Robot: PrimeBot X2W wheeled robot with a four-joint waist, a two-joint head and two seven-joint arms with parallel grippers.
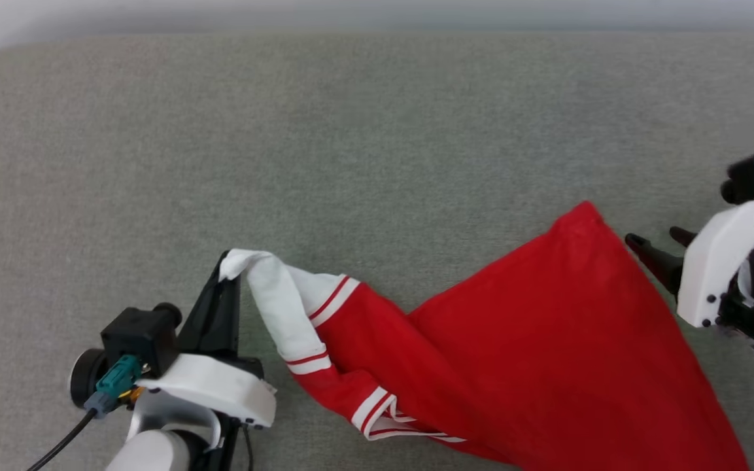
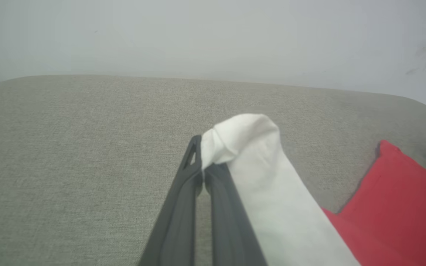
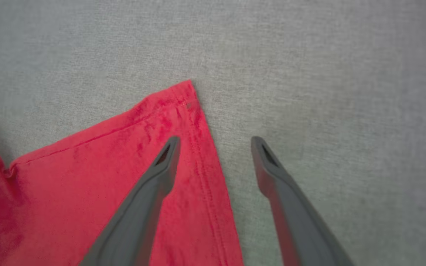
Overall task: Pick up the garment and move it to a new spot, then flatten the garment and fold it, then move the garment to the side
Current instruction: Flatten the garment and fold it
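Note:
The garment (image 1: 533, 340) is a red jersey with white, red-striped sleeves, lying crumpled across the lower right of the grey surface. No lettering shows. My left gripper (image 1: 225, 263) is shut on the tip of a white sleeve (image 1: 278, 294), lifting it so the cloth drapes over the fingers (image 2: 194, 173). The same white sleeve (image 2: 257, 155) hangs to the right of those fingers, with red cloth (image 2: 397, 199) beyond. My right gripper (image 3: 214, 142) is open above the jersey's red hem corner (image 3: 183, 99); one finger is over the cloth, the other over bare surface. It also appears at the right edge (image 1: 658, 252).
A grey-green fabric surface (image 1: 350, 144) spreads under everything, with broad bare room to the left and far side. A pale wall (image 2: 213, 33) rises behind its far edge.

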